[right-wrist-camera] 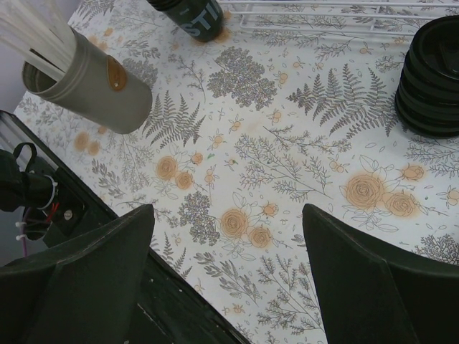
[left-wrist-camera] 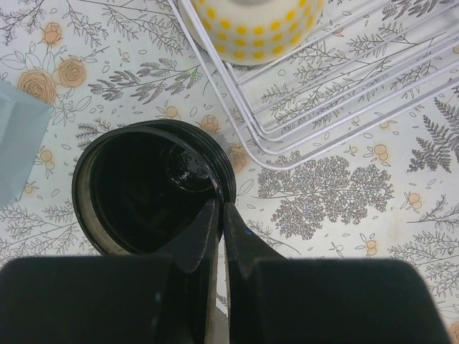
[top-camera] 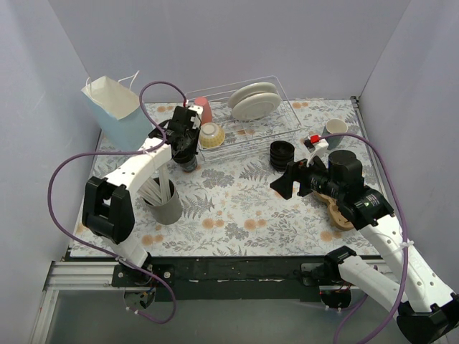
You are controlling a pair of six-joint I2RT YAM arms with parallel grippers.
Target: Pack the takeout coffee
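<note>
Flower-patterned counter (top-camera: 244,208) bearing a wire dish rack (top-camera: 280,125) at far centre, a pale blue paper bag (top-camera: 115,107) at far left, a grey utensil cup (top-camera: 166,204) at near left and a stack of black lids (top-camera: 282,155) right of centre. The right end effector (right-wrist-camera: 228,211) hangs with its jaws spread wide and empty above bare counter, just near of the lid stack. The left end effector (left-wrist-camera: 219,215) is pinched tight on the rim of a black takeout coffee cup (left-wrist-camera: 136,193), just near of the rack's left corner, between bag and rack.
</note>
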